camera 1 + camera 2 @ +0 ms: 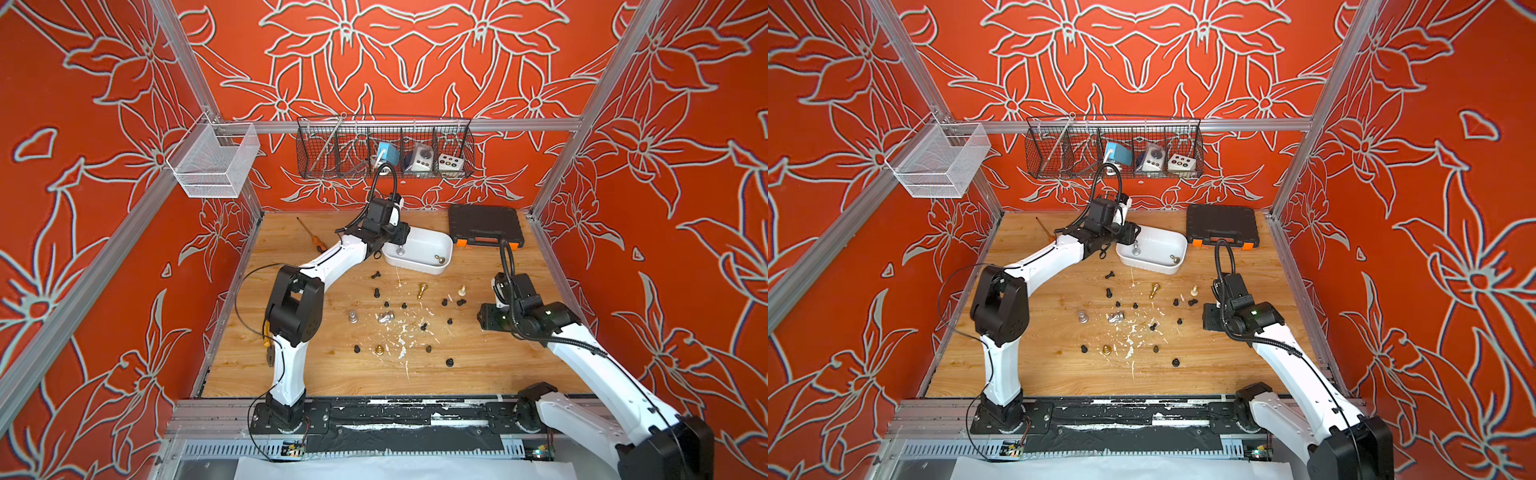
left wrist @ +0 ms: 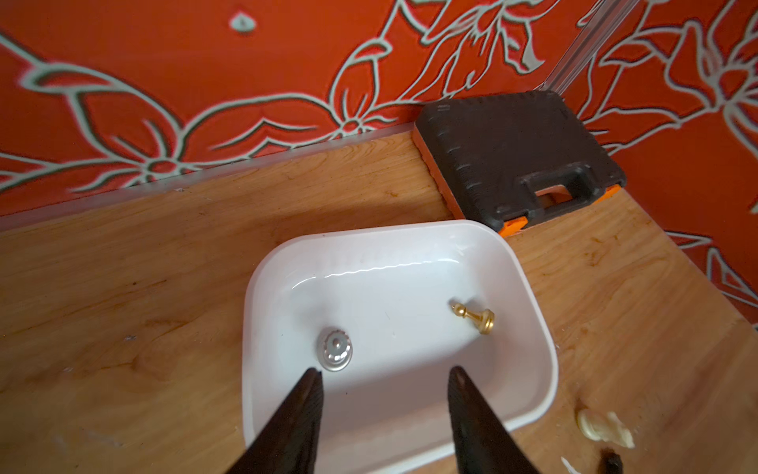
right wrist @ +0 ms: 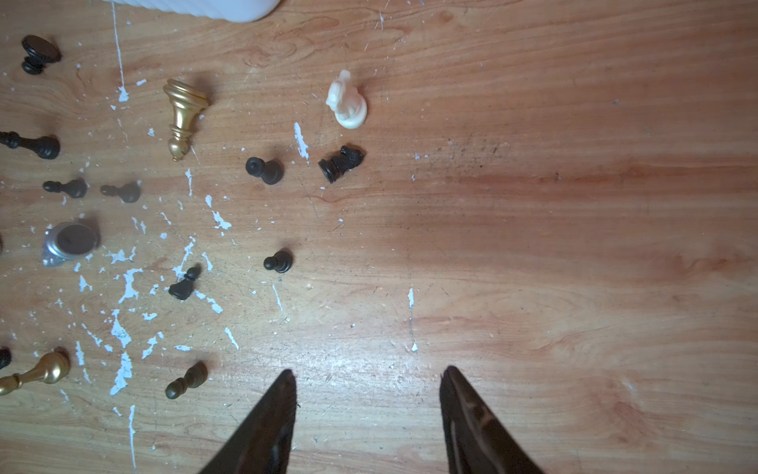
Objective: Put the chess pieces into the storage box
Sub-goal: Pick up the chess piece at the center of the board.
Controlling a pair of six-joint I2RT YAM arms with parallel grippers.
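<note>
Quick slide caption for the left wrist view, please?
Open left tool above the white storage box, which contains one silver piece and one gold pawn.

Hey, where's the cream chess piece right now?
In a top view, the cream piece sits on the wooden table, right of centre, just beyond a toppled black piece.

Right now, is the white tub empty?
Not empty: the storage box holds a silver piece standing upright and a gold pawn on its side.

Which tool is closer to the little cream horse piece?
The right. The right tool hangs open above bare table close beside the cream horse piece; the left tool is off over the white box.
</note>
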